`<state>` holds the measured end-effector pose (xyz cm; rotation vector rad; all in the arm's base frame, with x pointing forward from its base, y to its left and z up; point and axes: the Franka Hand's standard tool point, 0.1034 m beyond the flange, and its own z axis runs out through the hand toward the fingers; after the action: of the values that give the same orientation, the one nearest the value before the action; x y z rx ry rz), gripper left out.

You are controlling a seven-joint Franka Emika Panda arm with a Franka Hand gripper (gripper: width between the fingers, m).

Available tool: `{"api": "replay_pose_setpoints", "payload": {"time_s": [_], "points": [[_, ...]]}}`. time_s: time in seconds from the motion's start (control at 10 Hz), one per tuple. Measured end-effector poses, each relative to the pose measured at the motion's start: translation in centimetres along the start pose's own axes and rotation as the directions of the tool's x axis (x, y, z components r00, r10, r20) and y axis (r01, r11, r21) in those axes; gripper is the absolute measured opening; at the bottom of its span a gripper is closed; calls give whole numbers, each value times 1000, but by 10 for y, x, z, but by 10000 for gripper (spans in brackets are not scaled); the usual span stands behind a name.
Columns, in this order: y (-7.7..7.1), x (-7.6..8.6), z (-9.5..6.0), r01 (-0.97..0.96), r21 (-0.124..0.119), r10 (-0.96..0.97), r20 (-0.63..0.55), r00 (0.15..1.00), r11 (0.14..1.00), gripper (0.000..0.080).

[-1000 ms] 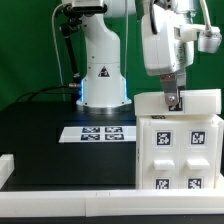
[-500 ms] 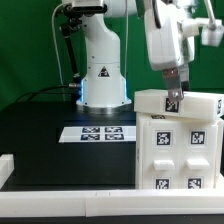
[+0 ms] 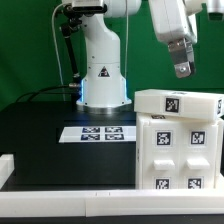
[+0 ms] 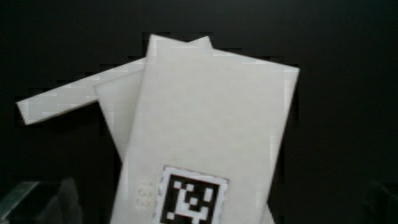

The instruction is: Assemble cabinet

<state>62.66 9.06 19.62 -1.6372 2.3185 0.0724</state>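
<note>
The cabinet [image 3: 178, 145] is a white box with square tags on its front, standing at the exterior view's right. A flat white top panel [image 3: 178, 102] with tags lies on it. My gripper [image 3: 181, 68] hangs in the air above the panel, apart from it and holding nothing. In the wrist view the top panel [image 4: 205, 120] and one of its tags [image 4: 192, 196] lie below me. Two dark fingers show faintly at the edge, wide of the panel.
The marker board [image 3: 100, 132] lies on the black table, to the exterior view's left of the cabinet. The white robot base [image 3: 103, 75] stands behind it. A low white rail [image 3: 70, 203] runs along the table's front edge.
My gripper was down at the cabinet's top panel. It has let go and risen up and toward the exterior view's right. The panel stays on the cabinet.
</note>
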Motion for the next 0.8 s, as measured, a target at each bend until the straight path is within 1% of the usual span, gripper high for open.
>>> {"api": "replay_pose_setpoints", "payload": {"time_s": [0.2, 0.3, 0.4, 0.5, 0.6, 0.7, 0.8], "points": [[1, 0, 2, 25, -3, -25, -2, 1000, 1000, 797], [2, 0, 2, 109, -14, -109, -12, 994, 994, 797], [5, -4, 1, 291, -43, -292, -26, 956, 956, 797], [4, -9, 0, 405, -59, -407, -17, 913, 912, 797], [2, -11, 0, 560, -61, -562, -6, 827, 826, 797], [0, -10, 1, 678, -61, -679, 3, 734, 732, 797], [0, -10, 3, 772, -66, -773, 16, 634, 632, 797]]}}
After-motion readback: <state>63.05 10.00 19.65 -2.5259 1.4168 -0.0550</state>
